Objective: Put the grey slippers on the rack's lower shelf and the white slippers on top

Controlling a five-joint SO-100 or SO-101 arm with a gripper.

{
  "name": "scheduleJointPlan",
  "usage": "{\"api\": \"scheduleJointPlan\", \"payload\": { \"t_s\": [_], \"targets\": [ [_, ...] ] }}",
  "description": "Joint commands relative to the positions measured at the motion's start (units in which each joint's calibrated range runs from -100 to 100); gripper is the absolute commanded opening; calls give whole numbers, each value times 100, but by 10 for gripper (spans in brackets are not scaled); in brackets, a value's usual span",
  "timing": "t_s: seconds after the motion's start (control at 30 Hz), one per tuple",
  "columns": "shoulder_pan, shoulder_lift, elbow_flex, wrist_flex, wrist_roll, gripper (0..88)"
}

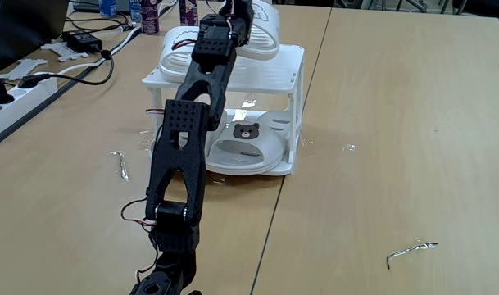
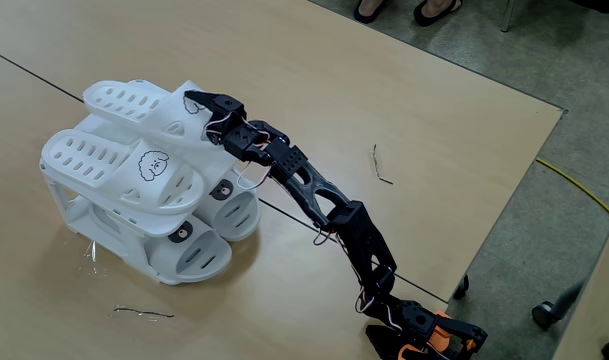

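Fixed views show both grey slippers [image 2: 199, 240] on the lower shelf [image 1: 269, 168] and both white slippers [image 2: 134, 165] on the rack [image 1: 294, 78], the gripper [image 2: 196, 102] pinching the white slipper at twelve o'clock.

The surface [image 1: 396, 123] is pale wood-look laminate made of panels meeting at dark seams, with soft overhead light glinting off it. Along its far left edge in a fixed view sit a white power strip [image 1: 20, 92], black cables [image 1: 85, 70], a black adapter [image 1: 83, 38] and some bottles [image 1: 149, 15]. Beyond the surface's edge in a fixed view lies grey floor [image 2: 544, 250] with a yellow cable [image 2: 584, 190] trailing across it.
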Motion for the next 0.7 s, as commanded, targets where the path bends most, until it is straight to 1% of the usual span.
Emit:
{"api": "scheduleJointPlan", "payload": {
  "t_s": [0.0, 0.23, 0.67],
  "targets": [
    [13, -182, -496, -63, 42, 10],
    [-102, -198, -442, -63, 42, 15],
    [-11, -182, -424, -55, 42, 8]
  ]
}}
